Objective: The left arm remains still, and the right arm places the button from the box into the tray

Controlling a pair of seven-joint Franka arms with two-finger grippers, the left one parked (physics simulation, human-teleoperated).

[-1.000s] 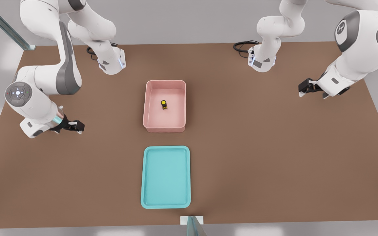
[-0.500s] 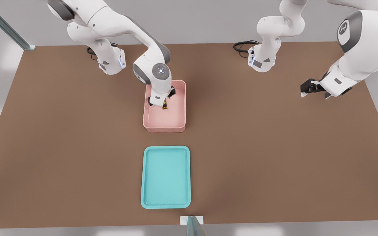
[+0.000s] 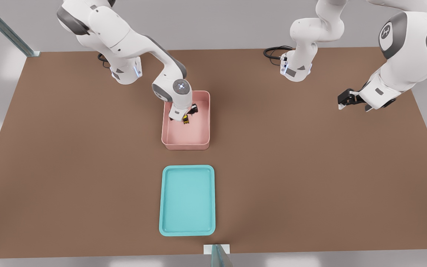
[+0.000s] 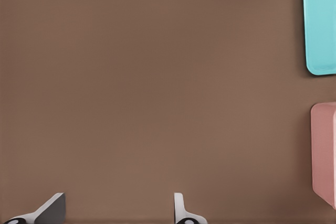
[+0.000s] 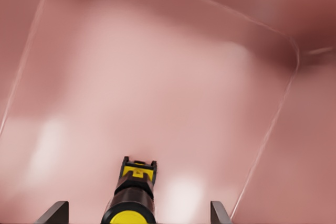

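Observation:
The pale pink box (image 3: 202, 139) sits mid-table. Inside it, on the floor, stands the button (image 3: 186, 119), a yellow cap on a small black body. My gripper (image 3: 186, 115) reaches down into the box right over the button. In the right wrist view the button (image 5: 132, 198) stands between the two fingertips (image 5: 55, 211), which are spread wide and do not touch it, so the gripper (image 5: 136, 211) is open. The turquoise tray (image 3: 187, 231) lies nearer the camera than the box and holds nothing.
The brown table (image 3: 310, 178) stretches wide on both sides of the box and tray. The box's walls (image 5: 283, 103) enclose the gripper closely. The left wrist view catches the edges of the tray (image 4: 321, 24) and the box (image 4: 325, 150).
The working arm swung from the front view's left side over into the pink box and came down around the button. The button has stayed where it was.

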